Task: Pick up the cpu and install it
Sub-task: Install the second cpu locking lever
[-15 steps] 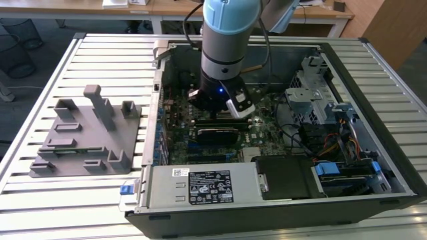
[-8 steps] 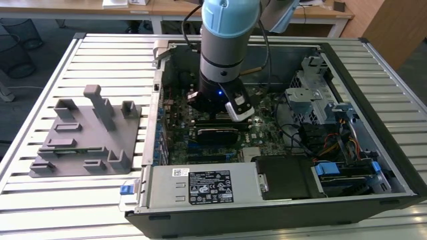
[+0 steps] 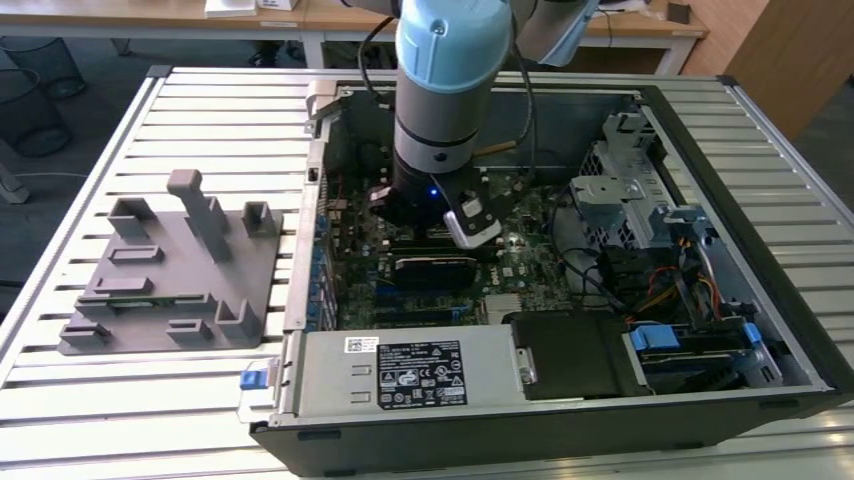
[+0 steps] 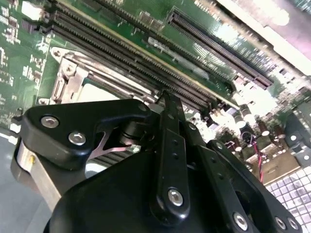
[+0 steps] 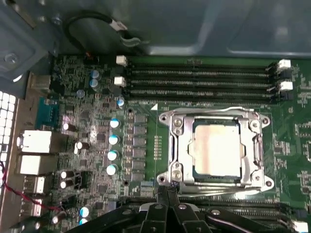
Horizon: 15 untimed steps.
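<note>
The cpu [image 5: 216, 148], a small square chip with a silvery top, lies flat inside the motherboard socket, with the metal frame [image 5: 173, 145] around it. A pale patch of the cpu [image 4: 95, 92] shows just past the black fingers in the second wrist view. My gripper [image 5: 167, 188] hangs at the socket's edge, beside the chip, and its fingers are shut together with nothing between them. In the second wrist view the gripper [image 4: 165, 97] tip points at the frame's corner. In the exterior view the gripper [image 3: 430, 232] is low inside the open computer case, over the board.
Long memory slots [image 5: 199, 80] run beside the socket. A grey plastic fixture [image 3: 167, 280] stands on the slatted table at the exterior view's left. The case holds a power supply [image 3: 400, 370], a drive cage [image 3: 627, 190] and cables [image 3: 654, 290].
</note>
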### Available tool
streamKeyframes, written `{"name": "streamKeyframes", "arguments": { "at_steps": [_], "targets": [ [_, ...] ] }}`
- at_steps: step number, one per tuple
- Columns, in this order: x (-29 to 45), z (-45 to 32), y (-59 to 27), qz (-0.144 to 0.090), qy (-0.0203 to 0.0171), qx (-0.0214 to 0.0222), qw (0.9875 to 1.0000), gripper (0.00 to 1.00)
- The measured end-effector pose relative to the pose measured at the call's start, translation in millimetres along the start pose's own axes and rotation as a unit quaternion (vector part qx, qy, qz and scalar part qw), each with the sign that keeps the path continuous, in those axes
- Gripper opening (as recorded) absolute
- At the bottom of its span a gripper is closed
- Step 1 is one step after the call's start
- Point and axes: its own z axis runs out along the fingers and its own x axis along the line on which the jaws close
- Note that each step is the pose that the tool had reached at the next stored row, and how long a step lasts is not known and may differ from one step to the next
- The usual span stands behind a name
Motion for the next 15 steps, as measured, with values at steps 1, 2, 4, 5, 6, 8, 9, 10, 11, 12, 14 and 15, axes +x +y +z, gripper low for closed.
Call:
{"name": "streamKeyframes", "arguments": {
  "at_steps": [1,2,4,5,6,8,9,10,11,12,14,15],
  "targets": [
    [0.0,0.3,-0.1,0.0,0.0,-0.0039,1.0,0.11],
    [0.0,0.8,-0.1,0.0,-0.0001,-0.0067,1.0,0.11],
    [0.0,2.3,-0.4,0.0,-0.0001,-0.0103,0.9999,0.11],
    [0.0,2.9,-0.6,0.0,-0.0001,-0.0115,0.9999,0.11],
    [0.0,3.4,-0.7,0.0,0.0,-0.0125,0.9999,0.11],
    [0.1,4.3,-0.9,-0.001,-0.0001,-0.0166,0.9999,0.11],
    [0.1,4.5,-0.9,-0.001,-0.0003,-0.0192,0.9998,0.11],
    [0.2,4.6,-0.9,-0.001,-0.0004,-0.0215,0.9998,0.11],
    [0.3,4.6,-0.9,-0.001,-0.0003,-0.0235,0.9997,0.11],
    [0.4,4.6,-0.9,-0.001,-0.0003,-0.0247,0.9997,0.11],
    [1.4,5.1,-0.9,-0.001,-0.0004,-0.0259,0.9997,0.11],
    [2.2,5.3,-1.0,-0.001,-0.0004,-0.0263,0.9997,0.11]
  ]
}}
